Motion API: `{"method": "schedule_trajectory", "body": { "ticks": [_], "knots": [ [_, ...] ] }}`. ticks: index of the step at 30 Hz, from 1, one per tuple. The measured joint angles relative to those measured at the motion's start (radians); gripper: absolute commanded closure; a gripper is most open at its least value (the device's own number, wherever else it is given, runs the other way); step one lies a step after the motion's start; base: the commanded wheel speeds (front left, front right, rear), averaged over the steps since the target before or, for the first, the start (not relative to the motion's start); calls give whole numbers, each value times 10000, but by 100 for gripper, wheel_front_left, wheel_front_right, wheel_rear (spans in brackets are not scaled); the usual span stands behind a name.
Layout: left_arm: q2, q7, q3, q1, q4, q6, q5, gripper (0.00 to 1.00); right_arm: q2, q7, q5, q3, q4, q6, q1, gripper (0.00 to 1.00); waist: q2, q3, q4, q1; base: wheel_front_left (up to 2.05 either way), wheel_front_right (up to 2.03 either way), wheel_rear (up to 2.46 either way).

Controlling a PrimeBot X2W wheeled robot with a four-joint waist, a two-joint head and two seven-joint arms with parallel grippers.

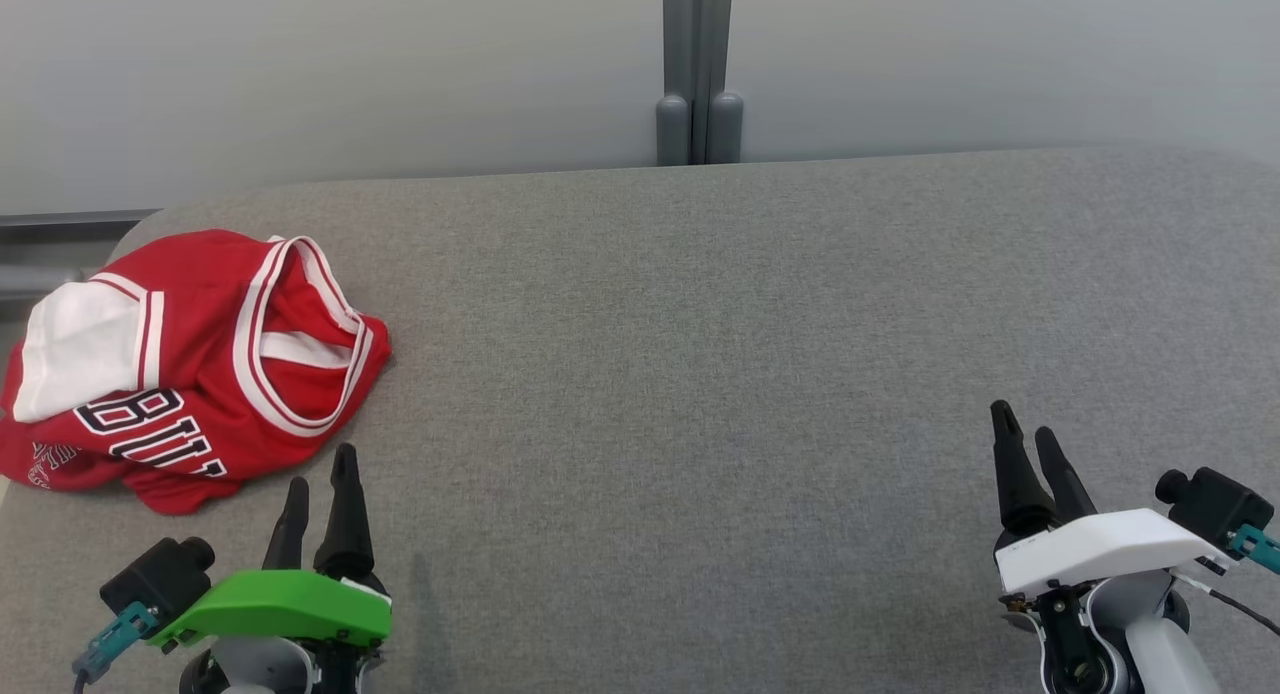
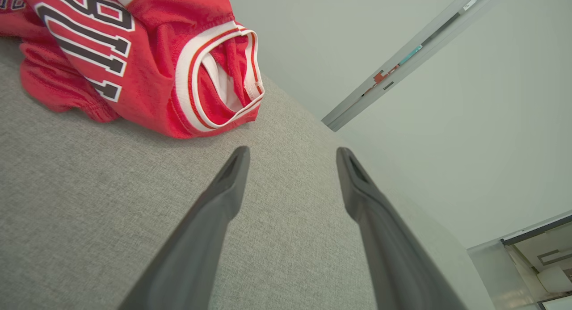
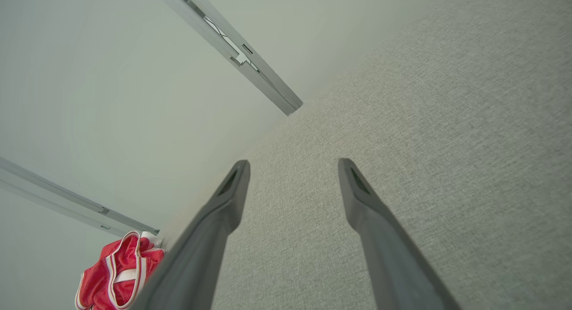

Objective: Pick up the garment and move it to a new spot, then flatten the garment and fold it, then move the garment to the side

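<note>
Head view: the left jaws, under a green housing (image 1: 280, 604), stand slightly parted and hold nothing. The garment (image 1: 190, 364), a crumpled red jersey with white trim and black-and-white lettering, lies on the grey tabletop (image 1: 700, 374) just ahead of these jaws and off to their left, close to the tips but not touching them. The right jaws, under a white housing (image 1: 1095, 544), are also parted and hold nothing. The garment is well apart from them, far across to their left. A grey post (image 1: 697, 74) rises against the wall beyond the tabletop's far edge.

Left wrist view: the two dark fingers (image 2: 223, 189) are spread with bare tabletop (image 2: 111, 189) between them. The garment (image 2: 134, 60) sits ahead and to the left of the tips, its trimmed opening turned toward the jaws, and a strip of cloth surface separates them.

Right wrist view: the fingers (image 3: 371, 211) are spread wide over the tabletop (image 3: 447, 122), pinching nothing. The garment (image 3: 116, 274) shows far off past the left finger, partly hidden behind it.
</note>
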Motion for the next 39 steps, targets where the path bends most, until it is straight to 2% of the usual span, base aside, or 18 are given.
{"method": "schedule_trajectory", "body": {
  "ticks": [16, 39],
  "knots": [
    [77, -451, -334, -4, -56, 276, 2171, 0, -13, -357, -2092, 144, 15, 0, -92, 0, 0, 0, 44, 0, 0, 0, 0],
    [100, -1049, -696, -2, -201, 349, 4259, 0, -29, -719, -4441, 305, -13, 2, -97, 0, 0, 19, 18, 0, 0, 0, 0]
  ]
}}
